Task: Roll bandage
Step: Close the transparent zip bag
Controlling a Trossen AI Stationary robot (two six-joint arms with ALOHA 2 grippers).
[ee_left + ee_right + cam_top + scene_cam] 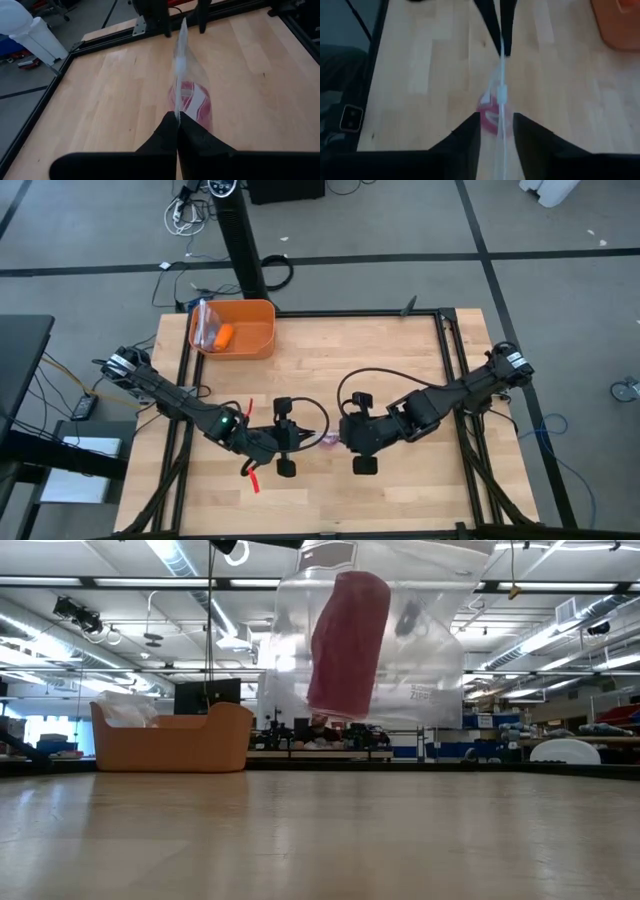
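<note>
A clear plastic bag (410, 650) hangs above the table's middle, between my two grippers. Inside it the bandage (348, 645), a rolled magenta-pink cylinder, stands nearly upright; it also shows through the plastic in the left wrist view as the bandage (192, 102). My left gripper (177, 116) is shut on one end of the bag's upper edge. At the other end of that edge my right gripper (496, 122) is open, one finger on either side of the edge (503, 75) with a gap showing on both sides. My left gripper pinches the bag's thin upper edge (176, 106) at its end between the two fingertips. The fingers come from the table's left, slanting downward, in line with the edge. The bag hangs below the edge, clear of the table, with the bandage inside it.
An orange bin (262, 345) stands at the far left of the table with a small orange object (225, 335) and clear plastic in it. A black frame (450, 370) borders the wooden top. Bare wood lies below the bag and toward the near edge.
</note>
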